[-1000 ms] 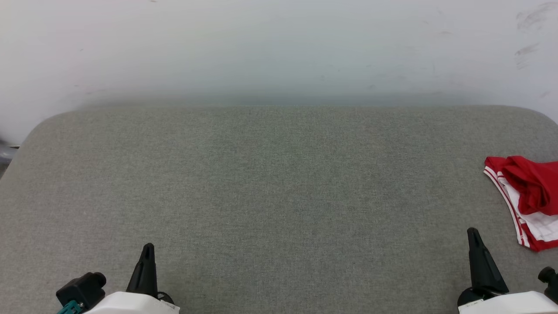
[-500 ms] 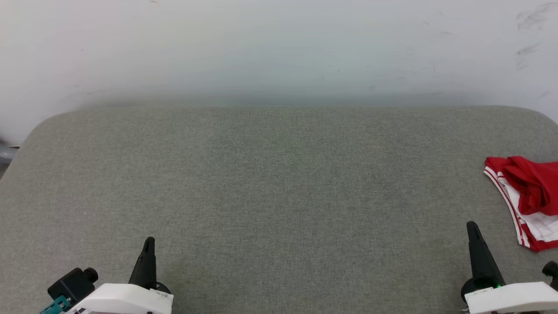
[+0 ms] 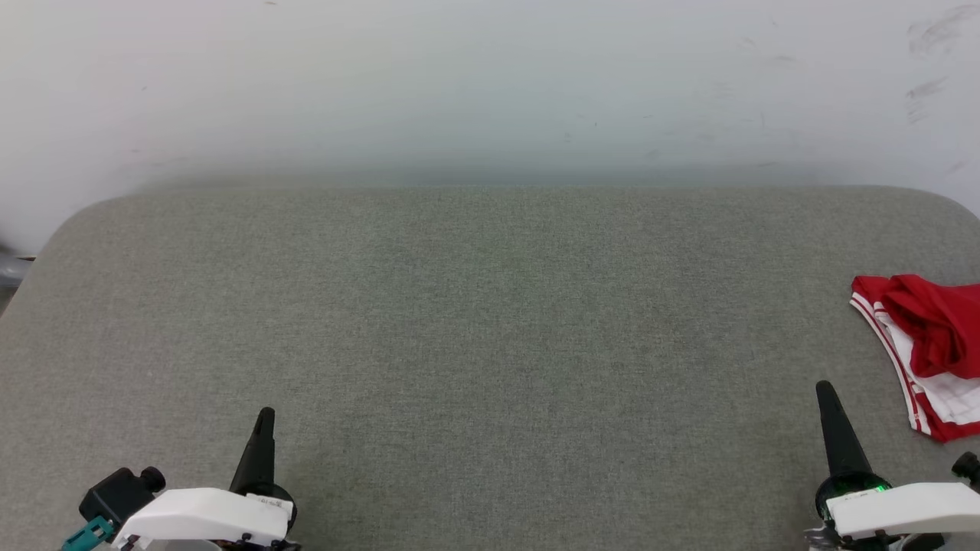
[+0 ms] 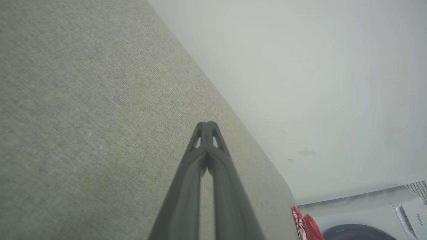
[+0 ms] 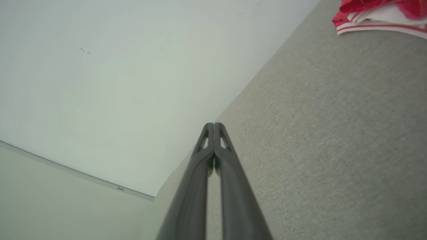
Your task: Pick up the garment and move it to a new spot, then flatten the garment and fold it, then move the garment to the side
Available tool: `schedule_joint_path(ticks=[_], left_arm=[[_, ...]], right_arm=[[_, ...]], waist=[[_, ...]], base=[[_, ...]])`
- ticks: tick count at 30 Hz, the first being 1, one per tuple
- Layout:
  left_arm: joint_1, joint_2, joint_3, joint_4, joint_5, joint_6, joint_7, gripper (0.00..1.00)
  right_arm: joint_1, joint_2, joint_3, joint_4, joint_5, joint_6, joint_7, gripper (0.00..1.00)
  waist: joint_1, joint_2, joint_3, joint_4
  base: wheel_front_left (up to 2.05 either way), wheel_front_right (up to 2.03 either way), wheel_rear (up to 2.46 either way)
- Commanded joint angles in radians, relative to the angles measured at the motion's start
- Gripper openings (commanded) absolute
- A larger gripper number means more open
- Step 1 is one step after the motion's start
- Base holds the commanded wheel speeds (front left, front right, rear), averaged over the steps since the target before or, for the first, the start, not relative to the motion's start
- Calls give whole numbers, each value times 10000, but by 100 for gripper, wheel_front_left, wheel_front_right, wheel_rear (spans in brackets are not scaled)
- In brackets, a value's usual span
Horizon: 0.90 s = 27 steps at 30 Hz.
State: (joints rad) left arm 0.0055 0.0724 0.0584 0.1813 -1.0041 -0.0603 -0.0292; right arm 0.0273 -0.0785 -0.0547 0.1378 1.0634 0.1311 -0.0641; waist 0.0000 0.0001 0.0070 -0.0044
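Garment (image 3: pixel 930 344), red with white parts and red-white stripe trim, lies crumpled at the right edge of the head view, about mid-height, on the grey fabric surface (image 3: pixel 490 321); part of it runs out of frame. The left gripper (image 3: pixel 264 415) sits at the lower left of that frame and the right gripper (image 3: pixel 824 386) at the lower right, both pointing up the frame. Each is clenched, its 2 dark fingers pressed together at the tips with nothing between them. The right gripper is near the garment but apart from it. A pale wall (image 3: pixel 490 76) spans the top. A washing machine (image 4: pixel 367 216) shows at the lower right of the left wrist view.
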Motion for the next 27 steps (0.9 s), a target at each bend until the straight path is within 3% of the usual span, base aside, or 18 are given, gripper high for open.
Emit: schedule_joint_path(ticks=[1, 27], left_arm=[[-275, -8, 56, -61, -305, -69, 69, 0], [-701, -102, 301, 265, -2932, -383, 705, 0]], right_arm=[[-280, -83, -7, -18, 300, -1, 53, 0], [-802, -63, -86, 464, 2826, -2, 699, 0]], waist=[[0, -1, -1, 1], [0, -1, -16, 18]], base=[[0, 0, 0], [0, 0, 0]])
